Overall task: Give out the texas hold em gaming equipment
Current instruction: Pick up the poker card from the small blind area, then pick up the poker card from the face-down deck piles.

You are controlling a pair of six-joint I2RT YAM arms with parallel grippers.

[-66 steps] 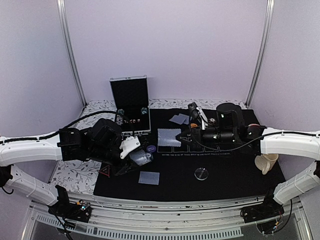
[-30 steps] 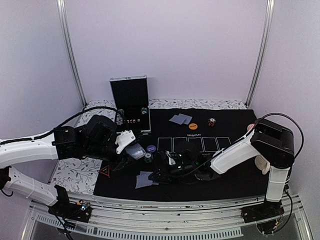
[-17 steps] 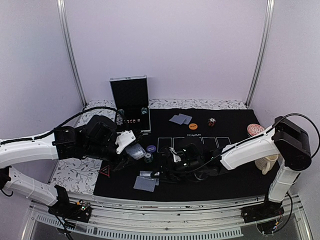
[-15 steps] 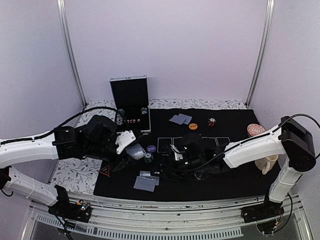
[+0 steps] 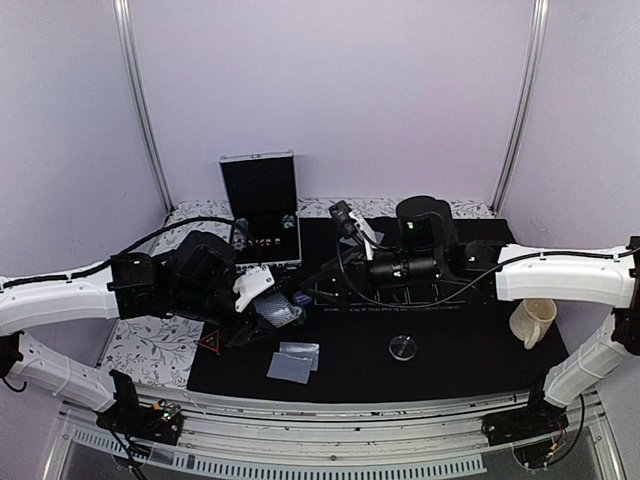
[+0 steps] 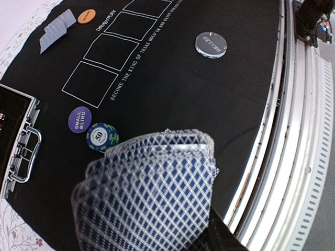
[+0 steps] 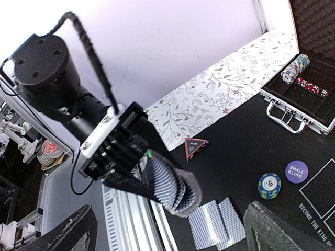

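We see the left gripper (image 7: 149, 180) pinching a fanned deck (image 6: 146, 193) of blue-and-white lattice-backed cards. Two matching cards (image 7: 217, 222) lie face down on the black mat (image 6: 172, 78) beneath it. The right gripper (image 5: 352, 222) stands spread, empty.

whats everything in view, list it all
mat: one, black, table middle
case: one, silver-black, open, far left
deck of cards: one, blue-patterned, in left gripper
near cards: two, blue-patterned, near side
far cards: two, blue-patterned, far side
small blind disc: one, purple, near case
chip: one, green-blue, beside that disc
orange disc: one, by far cards
dealer disc: one, clear, near side
triangle marker: one, red, mat's left edge
cup: one, cream, right
left gripper: shut on deck
right gripper: open
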